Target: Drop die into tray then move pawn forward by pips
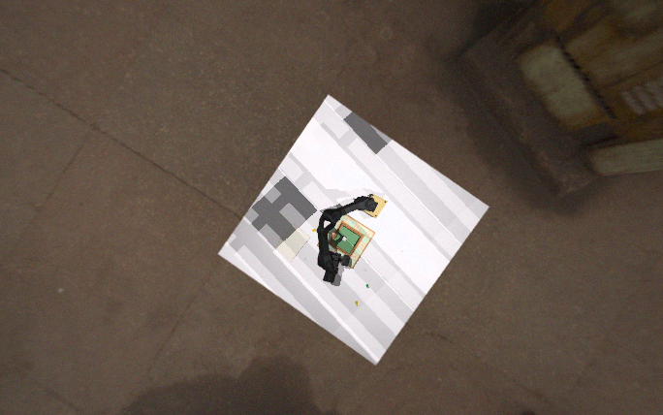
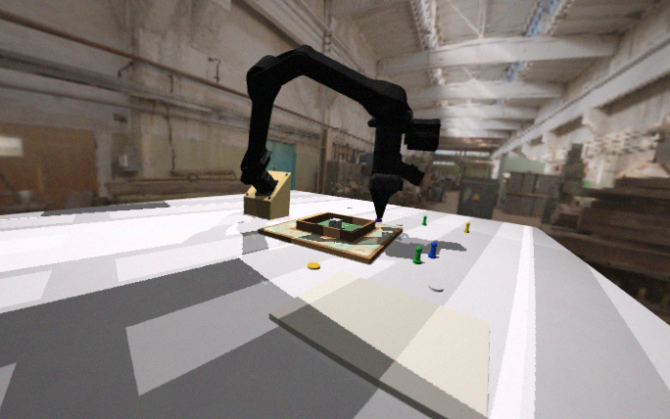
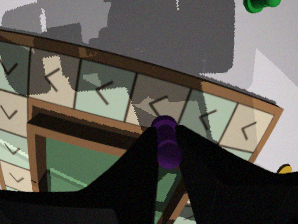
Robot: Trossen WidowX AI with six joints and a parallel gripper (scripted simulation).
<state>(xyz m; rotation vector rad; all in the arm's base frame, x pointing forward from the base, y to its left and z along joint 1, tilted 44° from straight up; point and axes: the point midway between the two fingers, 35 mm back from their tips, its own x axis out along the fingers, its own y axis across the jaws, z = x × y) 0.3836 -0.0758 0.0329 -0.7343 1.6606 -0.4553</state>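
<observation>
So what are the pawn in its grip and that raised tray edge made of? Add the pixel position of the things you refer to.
The purple pawn (image 2: 378, 220) (image 3: 169, 154) looks like glossy plastic, judging by its soft highlights, though painted wood is possible. The tray edge (image 2: 310, 229) (image 3: 90, 129) seems smooth wood, given its brown colour.

Arm arched | end effector (image 2: 379, 217) (image 3: 165, 133) pointing down, fingers nearly closed

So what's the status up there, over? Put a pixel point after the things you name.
Fingers (image 2: 379, 217) shut on purple pawn (image 2: 378, 220) (image 3: 169, 153). Die (image 1: 344, 239) (image 2: 335, 223) in tray. Pips unreadable. Nothing visibly blocking.
</observation>
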